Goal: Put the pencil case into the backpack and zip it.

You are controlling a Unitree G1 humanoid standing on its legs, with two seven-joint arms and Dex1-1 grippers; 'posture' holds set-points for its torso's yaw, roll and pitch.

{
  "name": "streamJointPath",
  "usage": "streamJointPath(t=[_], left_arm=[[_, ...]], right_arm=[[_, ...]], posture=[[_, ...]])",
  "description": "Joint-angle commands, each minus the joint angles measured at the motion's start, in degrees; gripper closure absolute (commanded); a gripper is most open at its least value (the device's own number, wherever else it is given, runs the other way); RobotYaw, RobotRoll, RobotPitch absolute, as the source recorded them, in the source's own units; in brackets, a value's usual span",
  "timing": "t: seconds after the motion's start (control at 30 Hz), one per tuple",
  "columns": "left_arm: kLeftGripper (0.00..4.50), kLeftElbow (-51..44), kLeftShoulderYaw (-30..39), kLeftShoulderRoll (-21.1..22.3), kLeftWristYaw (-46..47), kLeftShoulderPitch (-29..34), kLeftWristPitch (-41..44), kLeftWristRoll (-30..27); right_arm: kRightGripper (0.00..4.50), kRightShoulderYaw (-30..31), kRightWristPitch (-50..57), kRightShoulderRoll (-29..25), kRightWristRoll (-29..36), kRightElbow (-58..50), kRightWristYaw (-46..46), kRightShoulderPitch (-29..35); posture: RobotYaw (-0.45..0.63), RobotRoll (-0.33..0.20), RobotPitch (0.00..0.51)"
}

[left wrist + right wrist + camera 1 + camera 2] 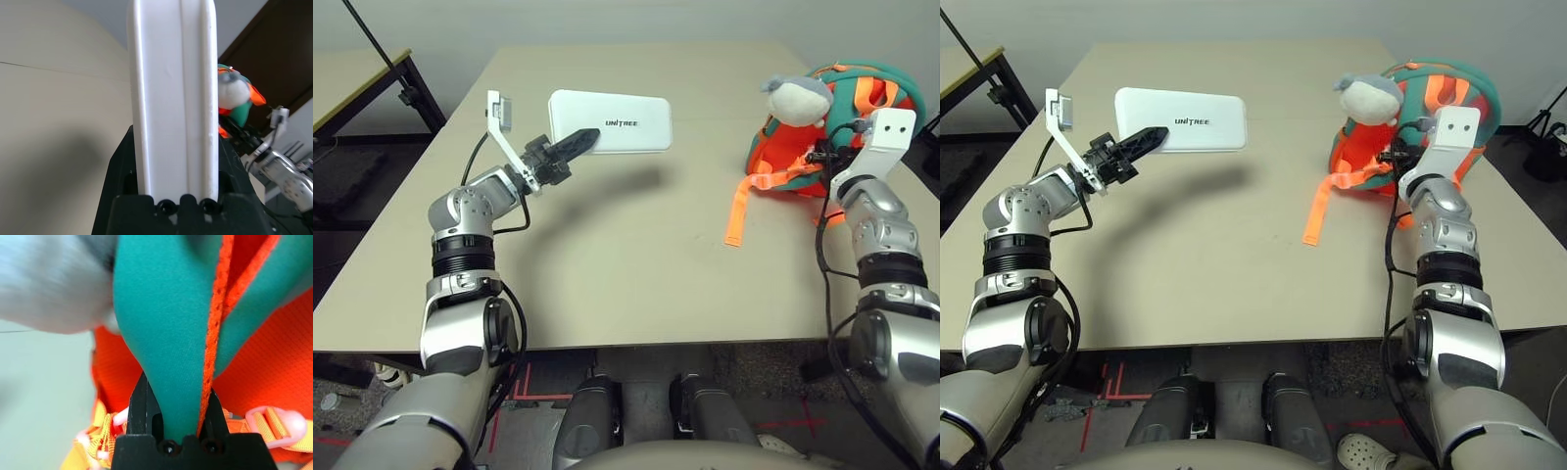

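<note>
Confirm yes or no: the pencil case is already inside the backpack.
No: the pencil case is held above the table in the left gripper, well apart from the backpack.

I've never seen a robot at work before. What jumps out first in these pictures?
The bright orange and teal backpack on the table's right side grabs the eye, its grey plush toy on top; the right gripper is pinching a teal flap of it. On the left, the left gripper holds a white pencil case lettered UNITREE lifted above the beige table, where it casts a shadow.
</note>
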Motion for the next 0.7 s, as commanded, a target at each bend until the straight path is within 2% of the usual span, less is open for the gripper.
streamJointPath(t=[0.03,0.23,0.57,0.7], left_arm=[[3.08,1.94,-0.17,0.76,0.45,-0.99,-3.56,0.58],[3.08,7.01,-1.17,0.71,0.18,-3.35,-7.71,1.58],[3.08,12.3,-2.33,1.41,-0.83,-5.5,-11.12,2.8],[3.08,13.48,-2.31,2.13,-1.24,-6.15,-11.72,2.94]], right_arm=[[4.39,2.53,0.79,-0.04,1.31,-9.37,4.12,1.95],[4.39,3.29,4.2,-1.93,3.42,-20.13,7.61,1.22],[4.39,3.74,10.76,-3.49,7.01,-31.92,10.3,-1.74],[4.39,3.95,14.74,-3.08,10.73,-39.4,11.21,-0.97]], posture=[[0.06,0.0,0.049],[0.03,0.0,0.046],[0.02,0.0,0.044],[0.01,0.0,0.046]])
